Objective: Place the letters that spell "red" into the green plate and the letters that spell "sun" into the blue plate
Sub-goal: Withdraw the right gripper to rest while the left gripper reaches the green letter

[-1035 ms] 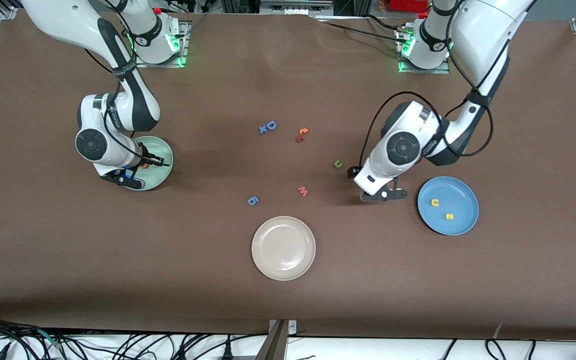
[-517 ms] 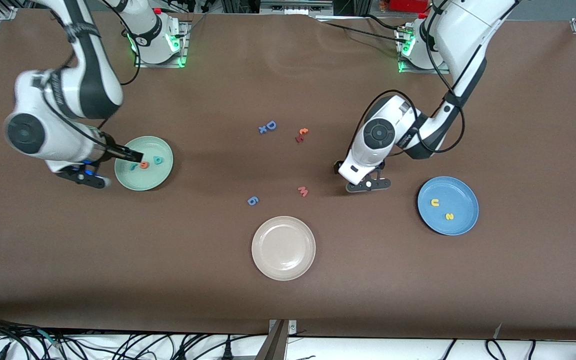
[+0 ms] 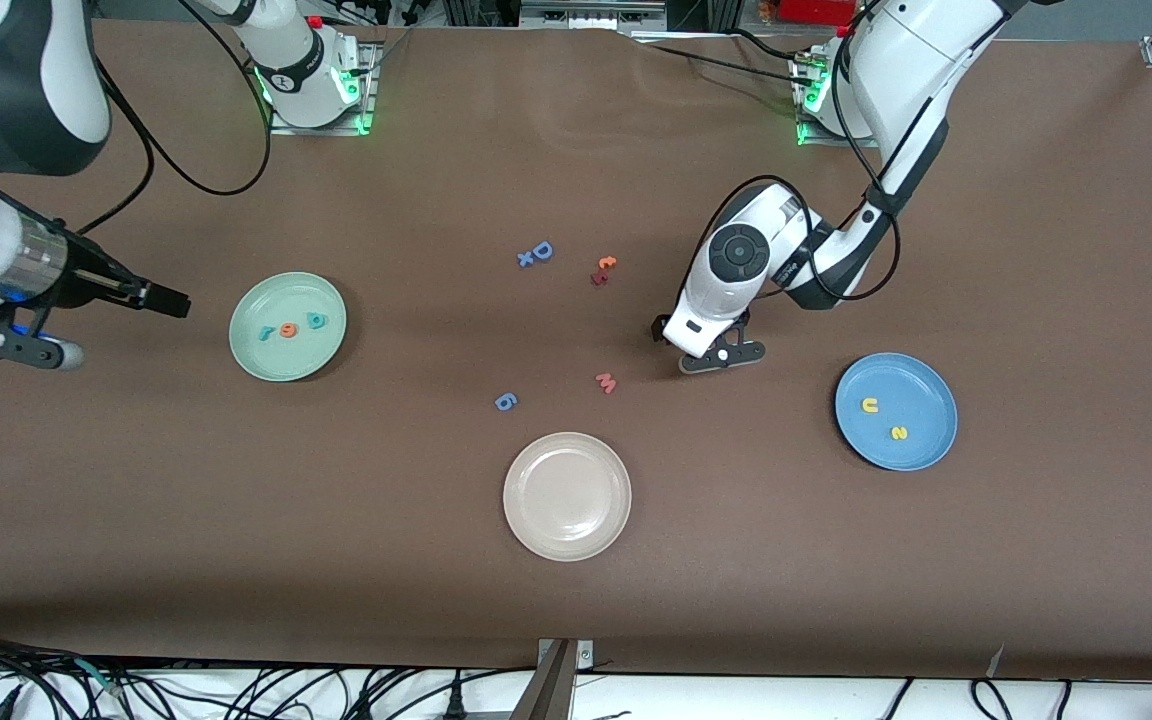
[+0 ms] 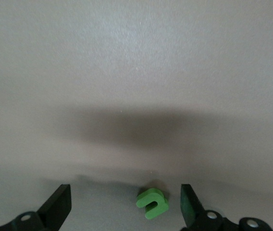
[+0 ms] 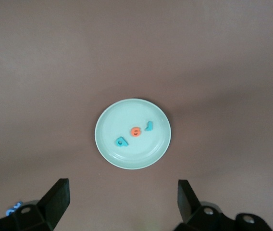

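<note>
Even overhead light, soft shadows under arms; left wrist view washed-out, pic blurry near edges.

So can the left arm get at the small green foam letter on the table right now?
Probably yes: the left gripper is open, low over the small green foam letter, which lies on bare brown table between its fingers with nothing around it.
</note>
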`<state>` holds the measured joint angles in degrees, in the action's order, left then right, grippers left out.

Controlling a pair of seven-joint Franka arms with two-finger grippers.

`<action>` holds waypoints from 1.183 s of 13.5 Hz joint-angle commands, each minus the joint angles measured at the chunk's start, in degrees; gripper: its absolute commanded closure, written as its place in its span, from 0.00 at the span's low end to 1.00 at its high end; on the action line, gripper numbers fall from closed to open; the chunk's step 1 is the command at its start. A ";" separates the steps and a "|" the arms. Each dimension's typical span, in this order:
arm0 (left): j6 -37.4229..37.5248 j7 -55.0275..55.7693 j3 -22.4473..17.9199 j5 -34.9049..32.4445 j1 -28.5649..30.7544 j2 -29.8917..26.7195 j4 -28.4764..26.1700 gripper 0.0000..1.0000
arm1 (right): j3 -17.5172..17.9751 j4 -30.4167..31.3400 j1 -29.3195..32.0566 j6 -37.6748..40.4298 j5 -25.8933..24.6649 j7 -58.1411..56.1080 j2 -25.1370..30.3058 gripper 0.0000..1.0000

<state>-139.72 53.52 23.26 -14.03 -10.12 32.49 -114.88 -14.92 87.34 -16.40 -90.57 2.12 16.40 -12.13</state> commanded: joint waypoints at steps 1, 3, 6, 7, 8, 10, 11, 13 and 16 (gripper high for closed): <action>-1.26 2.73 -0.06 -2.23 -1.03 -0.85 -1.66 0.00 | -0.29 -0.86 -0.21 0.75 1.04 -1.19 1.31 0.01; -1.26 3.96 -0.14 -2.23 -1.74 -0.76 -1.66 0.00 | -0.29 -0.86 -0.21 0.22 0.87 -1.45 1.32 0.00; -2.39 4.93 -0.15 -2.23 -2.00 -0.58 -1.75 0.01 | -0.12 -0.59 -0.21 0.22 0.87 -2.16 1.32 0.00; -2.49 5.02 -0.15 -2.23 -2.00 -0.32 -1.75 0.01 | -0.29 -0.59 -0.21 0.22 0.87 -2.16 1.23 0.01; -2.49 5.11 -0.15 -2.23 -2.00 -0.32 -1.66 0.03 | -0.81 -0.59 -0.21 0.30 0.95 -2.25 1.32 0.01; -2.58 5.20 -0.15 -2.23 -2.09 -0.32 -1.66 0.06 | -1.08 -0.59 -0.21 0.83 1.13 -2.16 1.40 0.00; -2.58 5.20 -0.15 -2.23 -2.09 0.03 -1.66 0.08 | -1.43 -0.59 -0.21 0.83 1.22 -2.07 1.41 0.01; -3.54 5.20 -0.23 -2.23 -2.09 0.38 -1.66 0.12 | -1.35 -0.68 -0.21 0.31 1.22 -1.90 1.32 0.00; -3.99 6.34 -0.23 -2.23 -2.18 0.38 -1.66 0.27 | -2.48 -0.59 -0.21 0.31 1.13 -2.16 1.32 0.00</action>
<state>-142.68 57.64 23.27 -14.04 -11.97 33.00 -116.05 -16.02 86.78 -16.48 -90.60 2.12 15.19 -11.32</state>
